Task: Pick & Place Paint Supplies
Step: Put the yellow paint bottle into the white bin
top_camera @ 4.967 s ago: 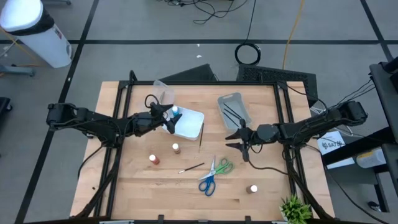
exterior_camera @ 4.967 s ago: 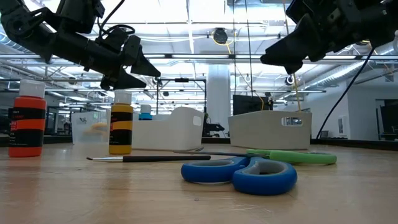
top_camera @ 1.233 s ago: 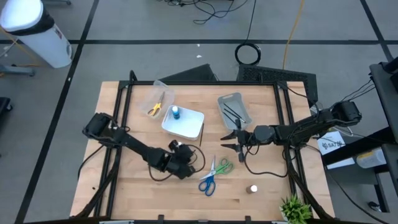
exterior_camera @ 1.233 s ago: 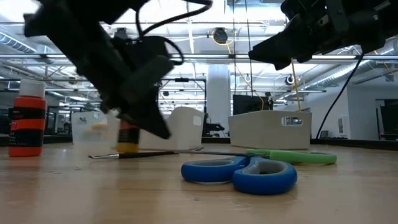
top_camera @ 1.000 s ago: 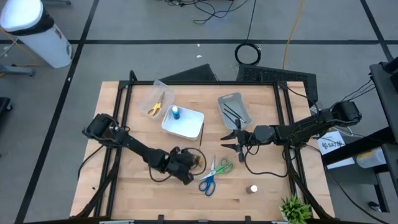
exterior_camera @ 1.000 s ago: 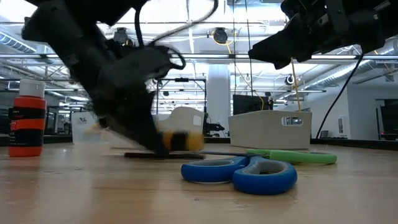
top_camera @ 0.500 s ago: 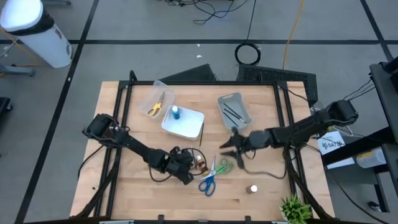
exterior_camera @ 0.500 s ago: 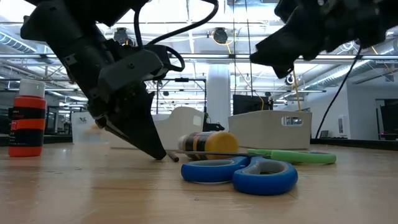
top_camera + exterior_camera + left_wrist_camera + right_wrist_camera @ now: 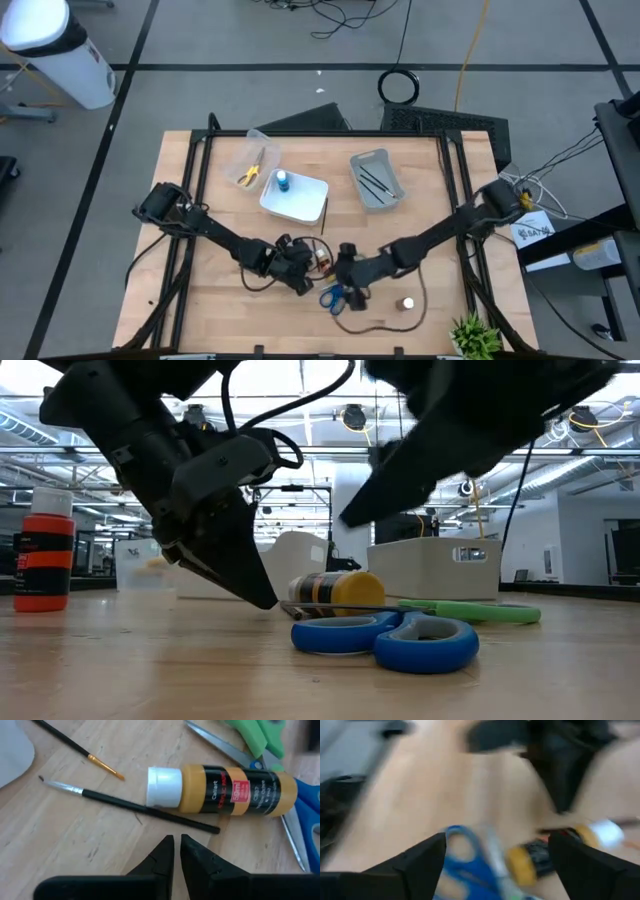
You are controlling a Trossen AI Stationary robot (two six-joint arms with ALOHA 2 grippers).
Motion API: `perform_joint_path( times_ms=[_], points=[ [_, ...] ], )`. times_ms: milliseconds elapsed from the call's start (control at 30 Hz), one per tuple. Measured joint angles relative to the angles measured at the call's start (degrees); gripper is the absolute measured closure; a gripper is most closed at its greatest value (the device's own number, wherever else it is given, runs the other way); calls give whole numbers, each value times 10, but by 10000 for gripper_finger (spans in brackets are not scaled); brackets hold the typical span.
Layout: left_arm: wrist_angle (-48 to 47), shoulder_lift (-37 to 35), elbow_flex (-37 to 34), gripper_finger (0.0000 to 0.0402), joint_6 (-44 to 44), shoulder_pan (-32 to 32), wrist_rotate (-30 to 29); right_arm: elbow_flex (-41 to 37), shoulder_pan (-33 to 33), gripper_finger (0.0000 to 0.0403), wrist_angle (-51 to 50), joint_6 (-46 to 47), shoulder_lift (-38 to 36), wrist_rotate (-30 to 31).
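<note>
Your left gripper (image 9: 174, 851) sat nearly closed and empty on the wooden table (image 9: 220, 310), the thin paintbrush (image 9: 132, 807) lying crosswise just ahead of its tips, touching the toppled yellow paint bottle (image 9: 220, 790) beyond. Your right gripper (image 9: 495, 857) hung spread wide and empty over the blue scissors (image 9: 333, 297), the nearer arm to them, in a crowded spot beneath open workshop

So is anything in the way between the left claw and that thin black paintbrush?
Nothing visible. The left gripper, jaws nearly shut, hovers just beside the dark paintbrush, with only bare wood between them. The yellow paint bottle lies on its side on the brush's far side, touching it, with the scissors beyond.
</note>
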Motion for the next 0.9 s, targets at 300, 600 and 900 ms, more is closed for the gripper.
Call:
perform_joint_path(
  times_ms=[300, 600, 900],
  points=[
    [1, 0, 0, 360, -1, -8, 0, 68, -28, 75, -77, 128, 84, 65],
    [-1, 0, 0, 360, 2, -15, 0, 68, -36, 164, -142, 167, 88, 66],
    [-11, -52, 0, 360, 71, -25, 7, 67, -42, 295, -148, 131, 32, 66]
  ],
)
